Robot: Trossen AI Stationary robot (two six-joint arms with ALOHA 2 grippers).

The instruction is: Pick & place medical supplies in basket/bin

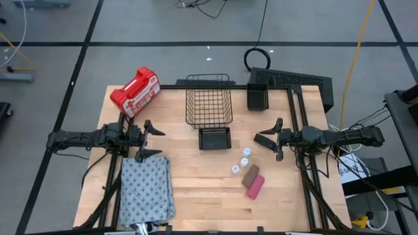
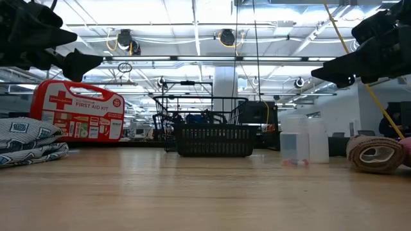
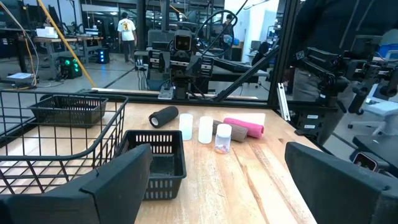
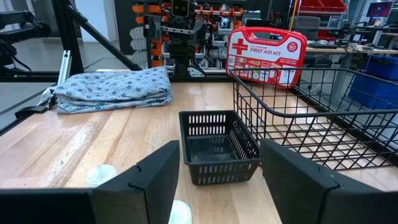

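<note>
Three white vials (image 1: 241,160) stand on the table right of centre, next to a brown roll (image 1: 251,174) and a pink roll (image 1: 255,187); they also show in the left wrist view (image 3: 205,129). The folded grey patterned cloth (image 1: 146,189) lies flat at the near left. The wire-mesh basket (image 1: 208,99) stands at the far middle. My left gripper (image 1: 149,140) hangs open and empty above the cloth's far edge. My right gripper (image 1: 269,138) hangs open and empty up and right of the vials.
A small black bin (image 1: 215,138) sits in front of the basket; another black bin (image 1: 257,98) stands at the far right. A red first aid kit (image 1: 136,91) lies at the far left corner. Bare wood lies at the near middle.
</note>
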